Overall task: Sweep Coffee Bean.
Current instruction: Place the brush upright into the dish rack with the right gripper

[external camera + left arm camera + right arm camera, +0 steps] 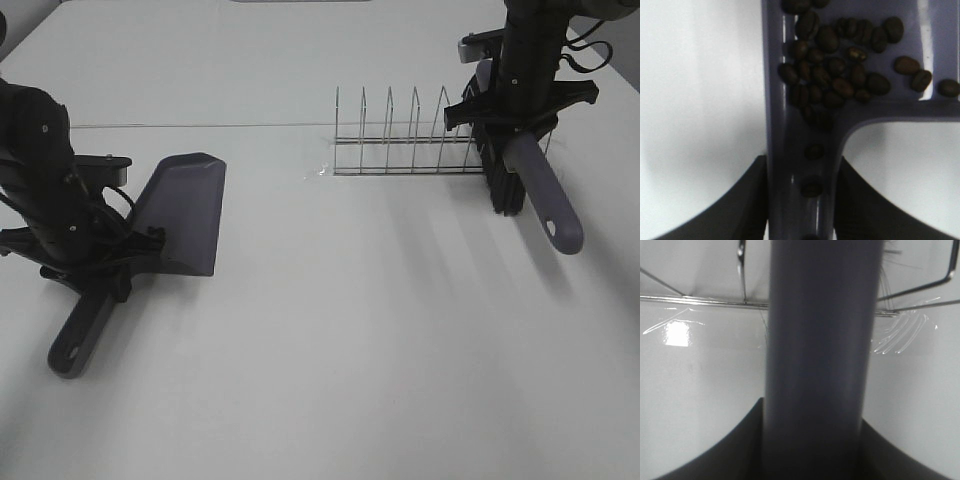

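Note:
My left gripper [97, 268] is shut on the handle of the grey-purple dustpan [182, 212], which rests on the white table at the left with its mouth facing away. In the left wrist view the gripper [801, 164] clamps the handle, and the coffee beans [840, 70] lie heaped at the back of the dustpan [775, 115], a few down the handle groove. My right gripper [515, 125] is shut on the brush handle [545, 200], holding the black bristles [500, 182] at the right end of the wire rack. The right wrist view shows the gripper [811, 412] around the handle [815, 350].
A wire dish rack [410, 140] stands at the back centre-right, and its wires [705, 300] show close behind the brush. A table seam [200, 125] runs across the back. No beans show on the table [350, 330] in the exterior view.

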Controlling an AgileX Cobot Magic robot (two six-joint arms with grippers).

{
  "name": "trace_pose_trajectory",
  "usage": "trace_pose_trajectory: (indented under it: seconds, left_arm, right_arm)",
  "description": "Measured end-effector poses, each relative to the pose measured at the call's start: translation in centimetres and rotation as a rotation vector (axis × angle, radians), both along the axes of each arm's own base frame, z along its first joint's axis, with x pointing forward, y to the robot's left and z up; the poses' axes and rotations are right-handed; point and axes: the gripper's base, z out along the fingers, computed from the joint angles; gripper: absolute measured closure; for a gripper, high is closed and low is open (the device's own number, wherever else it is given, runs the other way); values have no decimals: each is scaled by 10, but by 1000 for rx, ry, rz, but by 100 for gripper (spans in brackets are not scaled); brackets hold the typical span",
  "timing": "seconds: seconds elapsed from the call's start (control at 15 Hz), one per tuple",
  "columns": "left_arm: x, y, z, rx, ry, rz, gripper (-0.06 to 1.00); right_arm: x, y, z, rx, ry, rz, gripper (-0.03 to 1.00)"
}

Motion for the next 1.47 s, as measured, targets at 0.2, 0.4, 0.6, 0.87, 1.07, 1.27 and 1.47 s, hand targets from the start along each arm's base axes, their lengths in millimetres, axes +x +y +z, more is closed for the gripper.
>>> trace_pose_trajectory:
  seconds: [0.2, 0.4, 0.6, 0.87, 1.07, 1.27, 1.47]
  left_arm:
    - [0, 0, 0, 0, 0, 0, 59]
    - [0, 0, 0, 0, 0, 0, 59]
    - [0, 0, 0, 0, 0, 0, 59]
    - [0, 0, 0, 0, 0, 0, 59]
    - [0, 0, 0, 0, 0, 0, 59]
    - [0, 0, 0, 0, 0, 0, 59]
    - [0, 0, 0, 0, 0, 0, 59]
  right_arm:
    - [-2, -1, -2, -8, 34, -8, 62]
    - [-10, -2, -3, -19, 113, -14, 62]
    - [-13, 2, 5, 26, 127, 24, 62]
    - [-27, 6, 19, 94, 147, 29, 62]
    - [-52, 2, 9, 94, 240, 24, 62]
    - [-67, 1, 11, 102, 275, 24, 62]
    - [-65, -2, 17, 62, 249, 38, 62]
